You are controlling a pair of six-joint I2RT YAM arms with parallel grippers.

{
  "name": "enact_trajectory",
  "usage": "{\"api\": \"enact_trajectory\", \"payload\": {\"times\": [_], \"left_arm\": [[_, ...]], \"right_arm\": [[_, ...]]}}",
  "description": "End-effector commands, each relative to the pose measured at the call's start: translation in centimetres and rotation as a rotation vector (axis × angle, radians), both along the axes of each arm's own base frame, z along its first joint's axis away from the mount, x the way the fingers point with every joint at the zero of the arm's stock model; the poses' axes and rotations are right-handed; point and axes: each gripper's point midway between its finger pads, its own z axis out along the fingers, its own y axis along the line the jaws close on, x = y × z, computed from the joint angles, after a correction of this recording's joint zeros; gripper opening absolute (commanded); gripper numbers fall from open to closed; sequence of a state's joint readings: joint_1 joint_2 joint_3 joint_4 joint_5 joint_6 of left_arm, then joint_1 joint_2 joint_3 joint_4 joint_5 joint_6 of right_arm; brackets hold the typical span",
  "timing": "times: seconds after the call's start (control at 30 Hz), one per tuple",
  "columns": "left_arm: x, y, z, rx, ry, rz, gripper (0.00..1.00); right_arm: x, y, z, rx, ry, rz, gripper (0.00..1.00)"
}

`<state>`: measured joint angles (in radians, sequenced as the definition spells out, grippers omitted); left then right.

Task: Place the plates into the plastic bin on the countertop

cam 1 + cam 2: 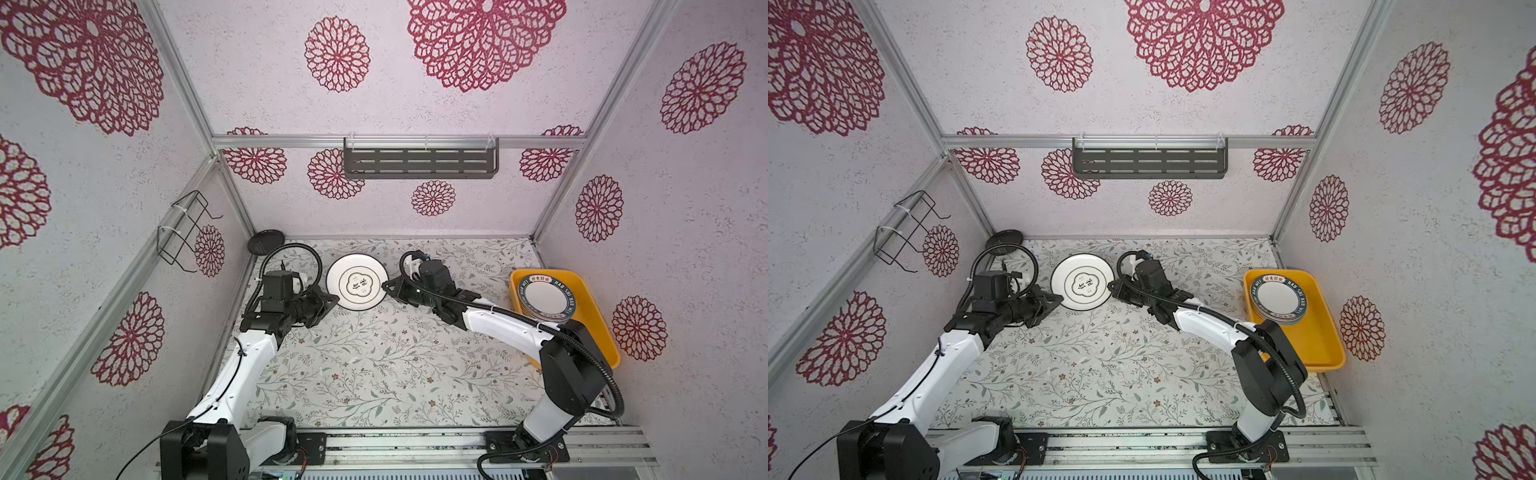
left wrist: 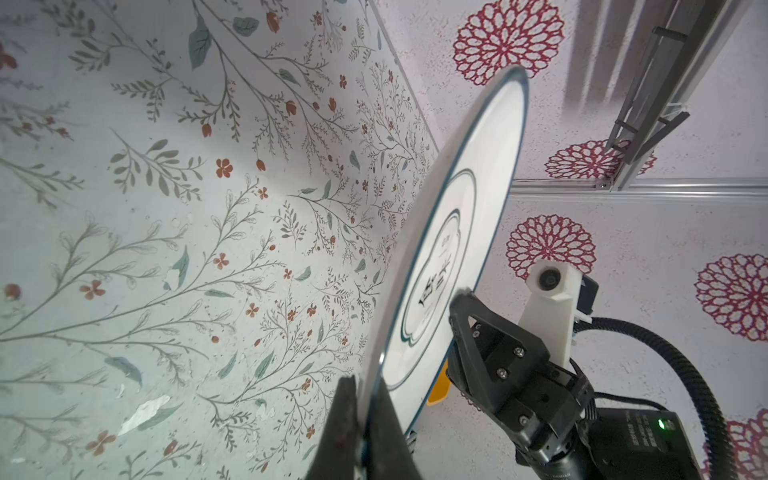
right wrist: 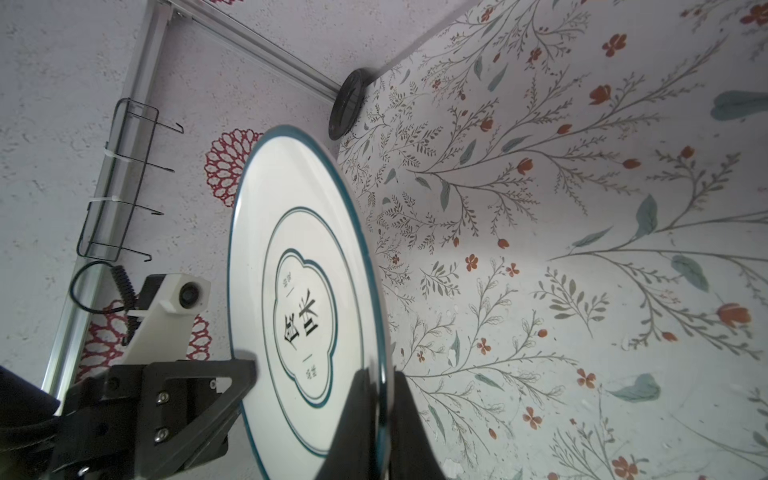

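A white plate (image 1: 357,282) (image 1: 1082,282) with thin teal rings and a lobed centre motif hangs well above the countertop (image 1: 374,365), held from both sides. My left gripper (image 1: 332,298) (image 2: 361,382) is shut on its left rim. My right gripper (image 1: 385,286) (image 3: 380,374) is shut on the opposite rim. The yellow-orange plastic bin (image 1: 598,316) (image 1: 1320,332) sits at the right edge with a stack of teal lettered-rim plates (image 1: 550,297) (image 1: 1281,297) in its far end. A small black plate (image 1: 266,242) (image 3: 348,104) leans in the far left corner.
A dark grey slotted shelf (image 1: 419,160) hangs on the back wall. A black wire rack (image 1: 187,232) is fixed to the left wall. The metal rail (image 1: 415,444) carrying both arm bases runs along the front edge.
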<state>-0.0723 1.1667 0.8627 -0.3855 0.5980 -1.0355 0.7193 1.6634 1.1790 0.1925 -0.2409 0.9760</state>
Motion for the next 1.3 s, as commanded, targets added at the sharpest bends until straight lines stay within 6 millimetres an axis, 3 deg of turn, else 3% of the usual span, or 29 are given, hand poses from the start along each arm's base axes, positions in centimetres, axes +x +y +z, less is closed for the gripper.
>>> {"api": "enact_trajectory", "payload": {"times": [0.0, 0.13, 0.17, 0.27, 0.4, 0.53, 0.73, 0.83, 0.93, 1.03, 1.27], "left_arm": [[0.1, -0.9, 4.1, -0.031, -0.142, -0.047, 0.07], [0.0, -0.8, 4.9, -0.030, -0.164, -0.041, 0.28], [0.0, -0.7, 5.1, -0.025, -0.170, -0.038, 0.40], [-0.2, -0.4, 5.4, -0.005, -0.178, -0.032, 0.60], [-0.8, -0.2, 5.7, 0.031, -0.188, -0.038, 0.76], [-1.5, 0.0, 6.1, 0.057, -0.201, -0.047, 0.81], [-2.7, 0.3, 6.8, 0.075, -0.215, -0.043, 0.85], [-3.6, 0.2, 6.9, 0.067, -0.214, -0.053, 0.86], [-4.5, 0.1, 7.4, 0.061, -0.231, -0.056, 0.99], [-5.2, -0.1, 8.7, 0.052, -0.275, -0.060, 0.97], [-3.2, -1.0, 10.7, 0.037, -0.331, -0.064, 0.97]], "right_arm": [[-0.2, -0.7, 2.0, -0.021, -0.063, -0.015, 0.01], [-0.2, -1.1, 2.2, -0.019, -0.057, -0.036, 0.00], [-0.2, -1.2, 2.3, -0.016, -0.058, -0.043, 0.00], [-0.1, -1.4, 2.6, -0.011, -0.060, -0.057, 0.00], [0.0, -1.9, 3.1, -0.009, -0.065, -0.076, 0.00], [0.4, -3.1, 3.2, -0.020, -0.059, -0.109, 0.00], [1.3, -6.7, 3.7, -0.024, -0.047, -0.192, 0.00], [1.5, -9.3, 3.9, -0.033, -0.043, -0.245, 0.00], [1.6, -12.3, 4.1, -0.043, -0.044, -0.307, 0.00], [1.7, -15.1, 4.4, -0.050, -0.043, -0.367, 0.00], [2.0, -22.9, 4.8, -0.141, -0.055, -0.519, 0.00]]}}
